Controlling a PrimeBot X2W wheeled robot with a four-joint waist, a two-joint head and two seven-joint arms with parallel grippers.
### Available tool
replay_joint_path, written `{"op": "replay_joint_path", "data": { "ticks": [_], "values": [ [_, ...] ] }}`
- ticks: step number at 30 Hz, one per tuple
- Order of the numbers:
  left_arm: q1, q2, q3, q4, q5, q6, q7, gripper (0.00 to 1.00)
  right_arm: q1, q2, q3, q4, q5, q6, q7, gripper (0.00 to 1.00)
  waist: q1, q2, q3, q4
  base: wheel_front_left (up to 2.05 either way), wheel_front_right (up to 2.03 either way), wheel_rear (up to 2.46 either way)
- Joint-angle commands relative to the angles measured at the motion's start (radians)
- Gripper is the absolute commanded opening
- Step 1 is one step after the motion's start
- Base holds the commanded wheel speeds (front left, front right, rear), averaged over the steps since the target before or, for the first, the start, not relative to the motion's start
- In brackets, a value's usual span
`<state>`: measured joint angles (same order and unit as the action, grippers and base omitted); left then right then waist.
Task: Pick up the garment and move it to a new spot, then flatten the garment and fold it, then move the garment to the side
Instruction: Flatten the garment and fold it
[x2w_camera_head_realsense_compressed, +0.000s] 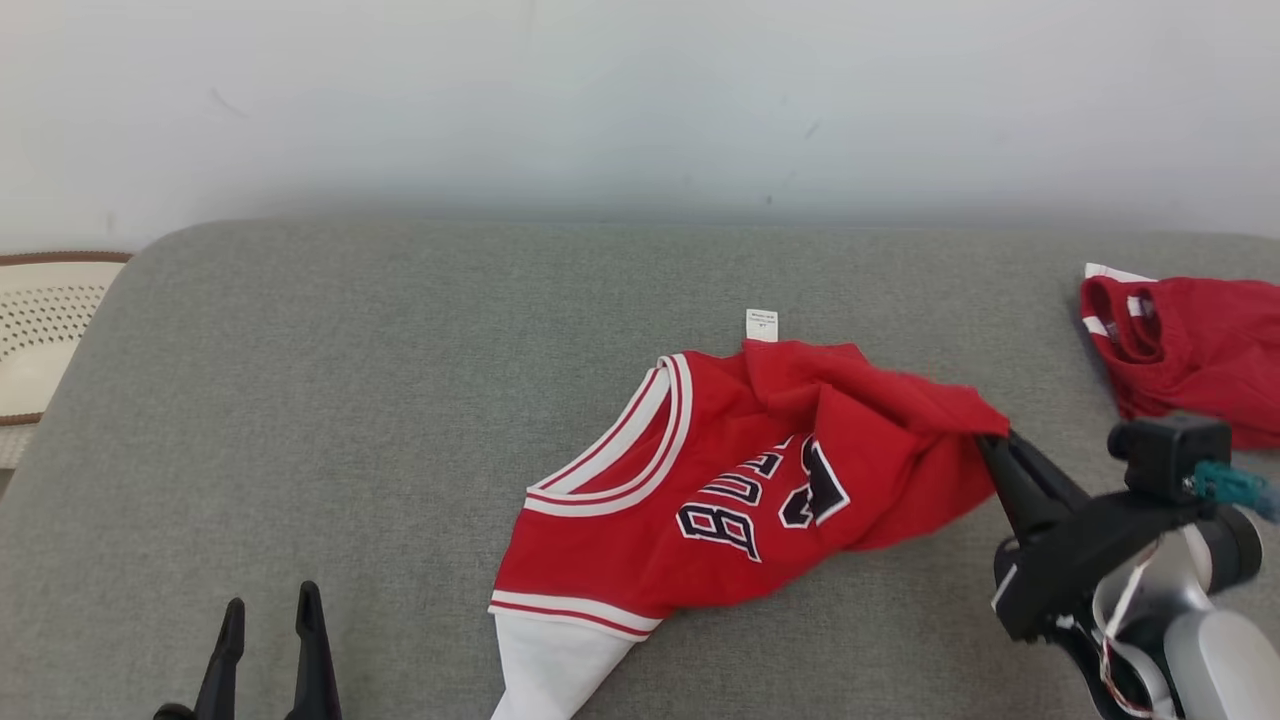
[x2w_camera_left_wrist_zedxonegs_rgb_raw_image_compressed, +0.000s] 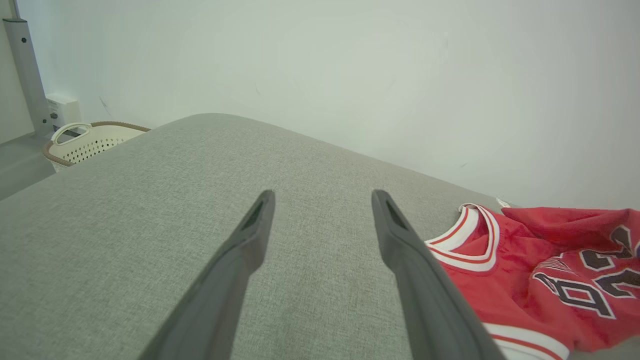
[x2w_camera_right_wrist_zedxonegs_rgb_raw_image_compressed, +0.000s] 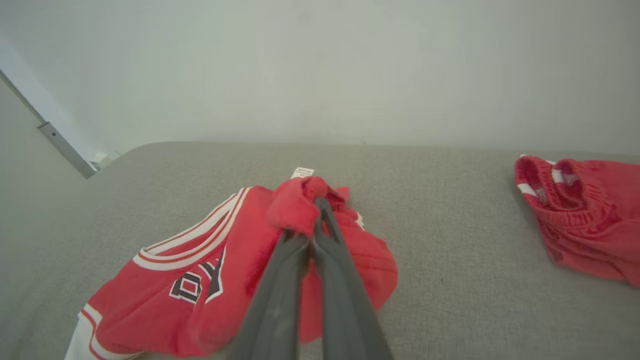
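The garment (x2w_camera_head_realsense_compressed: 730, 480) is a red jersey with white trim and dark lettering, lying crumpled in the middle of the grey padded surface (x2w_camera_head_realsense_compressed: 350, 400). My right gripper (x2w_camera_head_realsense_compressed: 992, 440) is shut on a bunched fold at the garment's right edge; in the right wrist view the garment (x2w_camera_right_wrist_zedxonegs_rgb_raw_image_compressed: 210, 280) wraps over my right gripper (x2w_camera_right_wrist_zedxonegs_rgb_raw_image_compressed: 315, 210) at its tips. Near the front left, my left gripper (x2w_camera_head_realsense_compressed: 268, 610) stands open over bare grey surface. In the left wrist view, my left gripper (x2w_camera_left_wrist_zedxonegs_rgb_raw_image_compressed: 322, 200) has nothing between its fingers and the garment (x2w_camera_left_wrist_zedxonegs_rgb_raw_image_compressed: 550, 280) lies to its right.
A second red piece of clothing (x2w_camera_head_realsense_compressed: 1190, 345) lies at the far right of the surface (x2w_camera_right_wrist_zedxonegs_rgb_raw_image_compressed: 450, 280). A pale perforated basket (x2w_camera_head_realsense_compressed: 45, 320) stands off the left edge. A white wall (x2w_camera_head_realsense_compressed: 640, 100) runs behind.
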<state>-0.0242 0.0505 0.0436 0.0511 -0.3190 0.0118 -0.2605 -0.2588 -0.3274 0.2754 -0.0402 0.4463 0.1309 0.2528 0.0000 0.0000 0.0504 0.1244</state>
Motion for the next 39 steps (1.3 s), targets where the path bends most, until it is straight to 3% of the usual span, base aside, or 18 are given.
{"op": "replay_joint_path", "data": {
  "ticks": [1,7,13,27,32,33,34,39],
  "values": [
    [0.011,0.0,-0.003,-0.002,0.005,0.001,-0.003,1.0,0.043,0.014,-0.02,-0.033,-0.015,0.0,0.024,0.0,0.0,0.0,-0.001,-0.011,0.0,0.0,0.0],
    [0.011,0.0,-0.008,-0.002,0.001,0.005,-0.003,1.0,0.184,0.084,-0.079,-0.129,-0.033,0.0,0.119,0.0,0.0,0.0,0.002,-0.021,0.0,0.0,0.0],
    [0.003,0.001,-0.016,0.001,-0.002,0.007,-0.003,1.0,0.234,0.119,-0.111,-0.102,-0.021,0.0,0.149,0.0,0.0,0.0,0.007,-0.024,0.0,0.0,0.0],
    [-0.016,0.0,-0.008,0.005,0.006,-0.009,-0.003,1.0,0.095,0.122,-0.126,0.203,-0.039,0.0,-0.016,0.0,0.0,0.0,0.025,-0.024,0.0,0.0,0.0],
    [-0.026,0.0,-0.015,0.01,0.005,-0.014,-0.003,1.0,-0.009,0.107,-0.117,0.38,-0.092,0.0,-0.135,0.0,0.0,0.0,0.036,-0.024,0.0,0.0,0.0],
    [-0.027,0.0,-0.016,0.01,0.005,-0.014,-0.003,1.0,-0.021,0.103,-0.113,0.402,-0.102,0.0,-0.155,0.55,0.0,0.0,0.037,-0.023,0.0,0.0,0.0],
    [-0.028,0.0,-0.016,0.011,0.006,-0.014,-0.003,1.0,-0.032,0.105,-0.113,0.421,-0.101,0.0,-0.174,1.0,0.0,0.0,0.038,-0.022,0.0,0.0,0.0],
    [-0.026,0.0,-0.009,0.01,0.01,-0.012,-0.003,1.0,-0.057,0.109,-0.109,0.454,-0.106,0.0,-0.288,1.0,0.0,0.0,0.041,-0.024,0.0,0.0,0.0]
  ]
}}
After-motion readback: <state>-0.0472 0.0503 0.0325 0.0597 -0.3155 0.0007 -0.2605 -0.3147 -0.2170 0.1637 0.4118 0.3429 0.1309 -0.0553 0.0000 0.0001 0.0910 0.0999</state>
